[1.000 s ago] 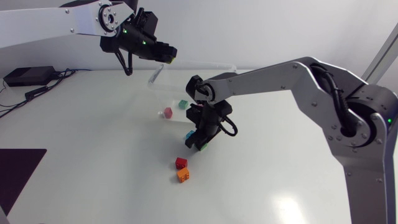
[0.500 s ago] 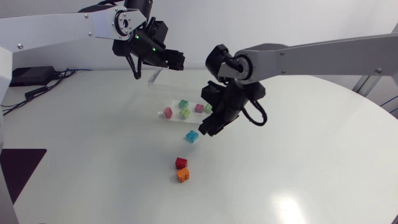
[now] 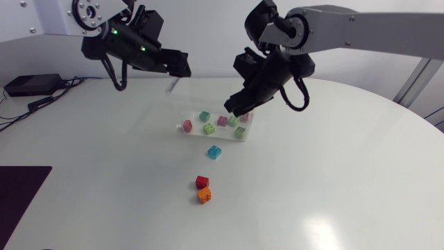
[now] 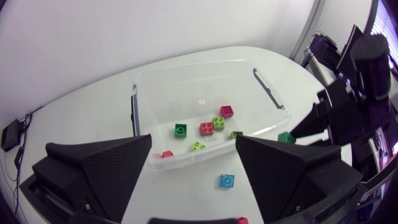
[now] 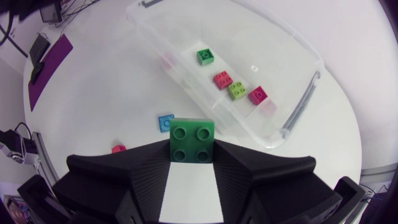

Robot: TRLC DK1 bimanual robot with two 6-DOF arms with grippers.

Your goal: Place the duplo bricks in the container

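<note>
A clear plastic container (image 3: 182,104) (image 4: 205,78) (image 5: 273,43) stands mid-table holding several duplo bricks, among them a green one (image 3: 204,116) (image 4: 180,129) (image 5: 204,56) and a lime one (image 3: 209,128). My right gripper (image 3: 234,106) (image 5: 193,146) hangs over the container's near right corner, shut on a green brick (image 5: 193,142) (image 4: 285,137). My left gripper (image 3: 177,69) (image 4: 193,149) is open and empty, high above the container's far left end. On the table lie a blue brick (image 3: 214,151) (image 5: 166,122), a red brick (image 3: 202,182) and an orange brick (image 3: 204,196).
A small red brick (image 3: 186,126) shows at the container's near left wall; inside or outside, I cannot tell. A black box with cables (image 3: 31,85) sits at the far left edge. A dark mat (image 3: 17,191) covers the near left corner.
My right gripper rose from beside the blue brick to over the container, carrying the green brick. My left gripper opened and drew back to the left.
</note>
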